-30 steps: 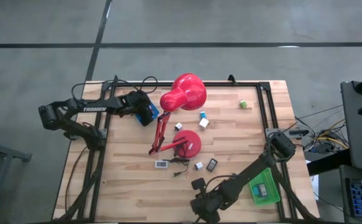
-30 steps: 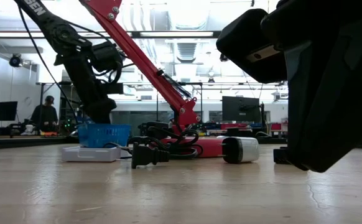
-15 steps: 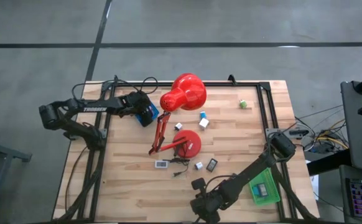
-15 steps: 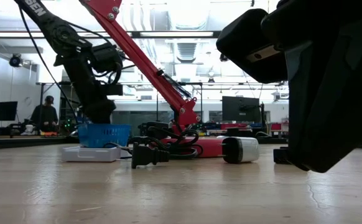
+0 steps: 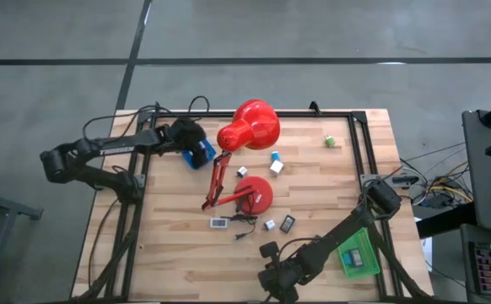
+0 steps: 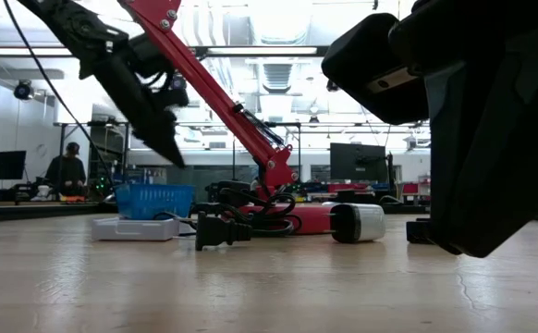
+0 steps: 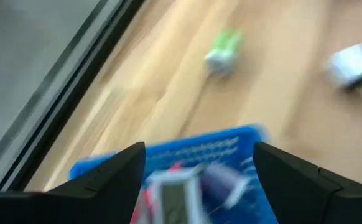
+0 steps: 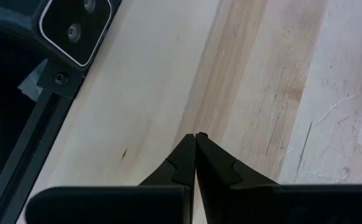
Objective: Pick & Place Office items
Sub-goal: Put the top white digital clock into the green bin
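My left gripper (image 5: 191, 138) hangs open just above the blue tray (image 5: 202, 154) at the table's far left; between its fingers (image 7: 196, 180) the left wrist view shows the tray (image 7: 231, 146) with a white-grey piece (image 7: 176, 186) lying in it. Office items lie loose on the wood: a green block (image 5: 331, 142), teal and white blocks (image 5: 275, 162), a white flat rectangle (image 5: 219, 223) and a dark one (image 5: 287, 224). My right gripper (image 8: 196, 137) is shut, with nothing in it, close over the table by the near edge (image 5: 272, 283).
A big red desk lamp stands mid-table, its head (image 5: 250, 125) at the far side, its base (image 5: 256, 192) and black cord with plug (image 6: 218, 231) toward the middle. A green tray (image 5: 357, 253) lies near right. A black frame rail (image 5: 359, 152) runs along the table's right side.
My left gripper has risen out of the blue tray and drawn back a little toward the table's far left corner, tipping less steeply down. The tray and what lies in it have stayed in place. The right arm has kept still.
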Controlling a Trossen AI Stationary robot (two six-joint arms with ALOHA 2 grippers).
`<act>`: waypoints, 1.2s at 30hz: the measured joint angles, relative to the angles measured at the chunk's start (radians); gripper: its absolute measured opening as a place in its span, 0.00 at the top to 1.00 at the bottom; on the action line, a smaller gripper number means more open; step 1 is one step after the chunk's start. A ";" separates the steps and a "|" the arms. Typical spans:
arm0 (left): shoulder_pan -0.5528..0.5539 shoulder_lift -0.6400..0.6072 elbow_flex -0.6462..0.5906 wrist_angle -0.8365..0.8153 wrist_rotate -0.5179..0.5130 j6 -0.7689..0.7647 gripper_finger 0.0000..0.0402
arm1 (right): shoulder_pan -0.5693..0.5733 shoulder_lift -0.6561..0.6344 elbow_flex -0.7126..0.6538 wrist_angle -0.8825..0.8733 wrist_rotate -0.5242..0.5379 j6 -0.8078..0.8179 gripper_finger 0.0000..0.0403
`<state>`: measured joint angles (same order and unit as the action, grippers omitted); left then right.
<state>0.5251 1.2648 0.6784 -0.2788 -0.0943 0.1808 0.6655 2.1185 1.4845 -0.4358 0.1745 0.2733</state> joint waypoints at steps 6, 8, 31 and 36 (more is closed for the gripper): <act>-0.030 0.027 0.008 0.106 0.123 0.106 0.26 | 0.000 0.000 0.000 0.000 0.000 -0.004 0.98; -0.033 0.043 0.011 0.128 0.162 0.146 0.26 | 0.000 0.000 0.000 -0.001 0.000 -0.004 0.98; -0.011 0.434 0.253 0.120 0.210 0.313 0.27 | -0.002 0.000 0.000 -0.003 -0.002 -0.006 0.98; 0.006 0.493 0.298 0.100 0.211 0.341 0.27 | -0.002 0.000 0.000 -0.003 -0.002 -0.004 0.98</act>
<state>0.5307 1.7579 0.9766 -0.1791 0.1165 0.5217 0.6632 2.1187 1.4841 -0.4393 0.1722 0.2695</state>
